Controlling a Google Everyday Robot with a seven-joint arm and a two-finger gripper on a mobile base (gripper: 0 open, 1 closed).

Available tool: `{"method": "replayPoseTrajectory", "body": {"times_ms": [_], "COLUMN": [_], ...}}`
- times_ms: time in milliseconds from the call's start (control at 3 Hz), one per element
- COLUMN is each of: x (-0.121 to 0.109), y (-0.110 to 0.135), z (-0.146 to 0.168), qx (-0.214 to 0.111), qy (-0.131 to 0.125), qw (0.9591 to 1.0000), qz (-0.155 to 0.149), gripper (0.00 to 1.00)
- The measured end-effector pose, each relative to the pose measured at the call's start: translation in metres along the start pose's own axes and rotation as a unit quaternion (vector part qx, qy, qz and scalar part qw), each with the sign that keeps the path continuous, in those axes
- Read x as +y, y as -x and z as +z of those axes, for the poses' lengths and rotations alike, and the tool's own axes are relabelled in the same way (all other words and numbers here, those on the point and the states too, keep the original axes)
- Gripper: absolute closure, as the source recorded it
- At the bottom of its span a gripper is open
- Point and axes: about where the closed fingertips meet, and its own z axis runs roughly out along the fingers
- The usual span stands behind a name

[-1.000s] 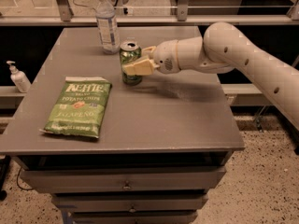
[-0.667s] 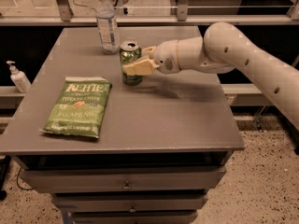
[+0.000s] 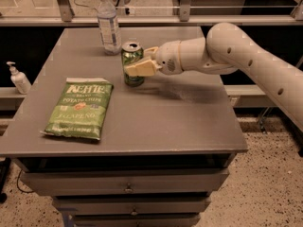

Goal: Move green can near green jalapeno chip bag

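The green can (image 3: 131,56) stands upright on the grey table (image 3: 180,117), toward the back middle. My gripper (image 3: 136,61) comes in from the right and is opening around the can. One pale finger (image 3: 140,69) crosses the can's front and the other sits behind its right side. The can's base is at the table top. The green jalapeno chip bag (image 3: 79,108) lies flat on the left part of the table, in front of and to the left of the can, about half a can's width away.
A clear plastic bottle (image 3: 108,23) stands just behind and left of the can. A small pump bottle (image 3: 19,78) sits on a ledge off the table's left edge. Drawers run under the table front. My arm (image 3: 246,60) spans the right side.
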Motion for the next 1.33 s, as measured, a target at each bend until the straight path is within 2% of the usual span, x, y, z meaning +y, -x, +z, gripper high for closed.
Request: {"method": "replayPoseTrajectory", "body": {"times_ms": [333,667,1000,1333], "x": [0.000,0.026,0.073,0.098], "y": [0.000,0.011,0.032,0.045], "z": [0.000,0.018,0.045,0.057], "qx": [0.000,-0.038,-0.108,-0.145], "qy": [0.000,0.041,0.116,0.156], "qw": [1.0000,0.9984,0.9866,0.9760], "qz": [0.000,0.012,0.037,0.047], "gripper": [0.35,0.13,0.00,0.00]}}
